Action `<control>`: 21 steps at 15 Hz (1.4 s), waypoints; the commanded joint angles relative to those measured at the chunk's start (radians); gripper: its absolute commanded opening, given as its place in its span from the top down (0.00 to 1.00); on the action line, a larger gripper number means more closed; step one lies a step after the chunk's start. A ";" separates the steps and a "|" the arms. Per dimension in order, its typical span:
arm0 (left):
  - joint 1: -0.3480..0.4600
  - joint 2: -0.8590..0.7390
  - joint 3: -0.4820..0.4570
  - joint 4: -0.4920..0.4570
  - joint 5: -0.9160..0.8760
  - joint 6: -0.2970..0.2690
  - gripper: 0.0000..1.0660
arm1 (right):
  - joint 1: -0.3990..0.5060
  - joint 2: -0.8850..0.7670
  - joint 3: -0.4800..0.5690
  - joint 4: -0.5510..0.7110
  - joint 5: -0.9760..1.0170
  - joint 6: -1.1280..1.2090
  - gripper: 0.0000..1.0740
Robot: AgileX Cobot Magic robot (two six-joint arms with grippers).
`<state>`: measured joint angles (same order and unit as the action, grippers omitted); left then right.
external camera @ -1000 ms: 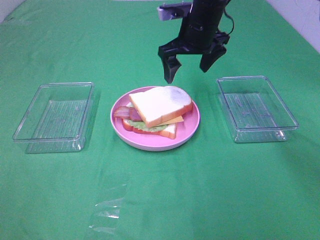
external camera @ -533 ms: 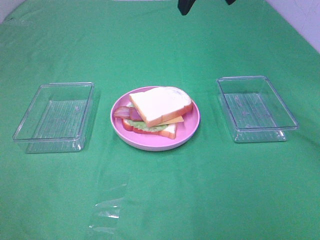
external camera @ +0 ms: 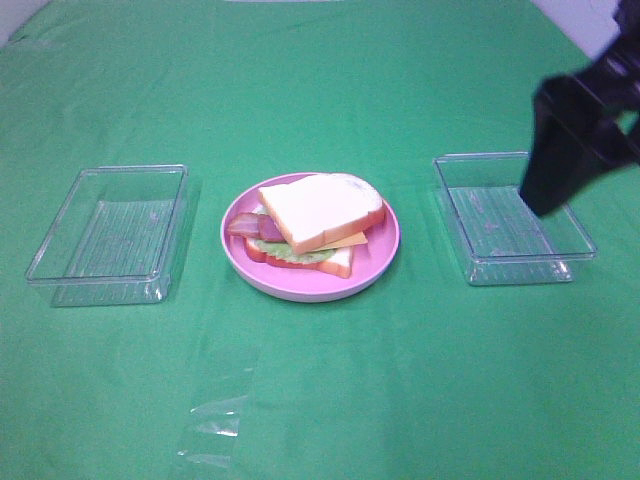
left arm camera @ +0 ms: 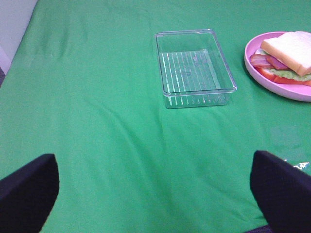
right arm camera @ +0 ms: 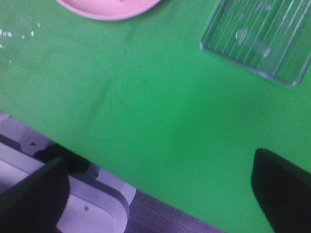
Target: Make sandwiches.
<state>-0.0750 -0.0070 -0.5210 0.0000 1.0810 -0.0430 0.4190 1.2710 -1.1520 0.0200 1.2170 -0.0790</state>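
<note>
One sandwich (external camera: 318, 215) lies on the round pink plate (external camera: 385, 258) at the table's middle: white bread on top, with cheese, lettuce, bacon and a red slice sticking out below it. My right gripper (external camera: 585, 140) is a blurred dark shape at the right edge, raised in front of the right clear tray (external camera: 520, 270), with its jaws apart and empty. In the right wrist view the right gripper (right arm camera: 158, 194) stands open over green cloth near the table's front edge. My left gripper (left arm camera: 155, 194) is open and empty, well short of the sandwich (left arm camera: 286, 53).
A clear tray (external camera: 105, 292) stands left of the plate, also seen as the tray (left arm camera: 197, 99) in the left wrist view. A crumpled scrap of clear film (external camera: 215, 425) lies near the front. The right wrist view shows the plate (right arm camera: 112, 9), the right tray (right arm camera: 252, 39) and the table's front edge.
The right gripper rose from behind the plate, left the view at the top, and now shows at the right edge over the right tray. The sandwich and trays have not moved.
</note>
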 commanded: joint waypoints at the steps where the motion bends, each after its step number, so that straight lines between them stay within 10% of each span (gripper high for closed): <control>1: 0.000 -0.013 0.002 -0.006 -0.005 -0.002 0.06 | -0.008 -0.289 0.317 -0.011 0.044 0.004 0.09; 7: 0.000 -0.013 0.002 -0.006 -0.005 -0.002 0.06 | -0.403 -0.818 0.631 -0.020 -0.101 -0.096 0.10; 13: 0.000 -0.013 0.002 -0.006 -0.005 -0.002 0.06 | -0.489 -1.284 0.697 0.103 -0.116 -0.096 0.10; 21: 0.000 -0.010 0.002 0.000 -0.005 -0.002 0.06 | -0.489 -1.300 0.697 0.127 -0.115 -0.096 0.10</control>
<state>-0.0750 -0.0070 -0.5210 0.0000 1.0810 -0.0430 -0.0640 -0.0020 -0.4560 0.1440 1.1070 -0.1680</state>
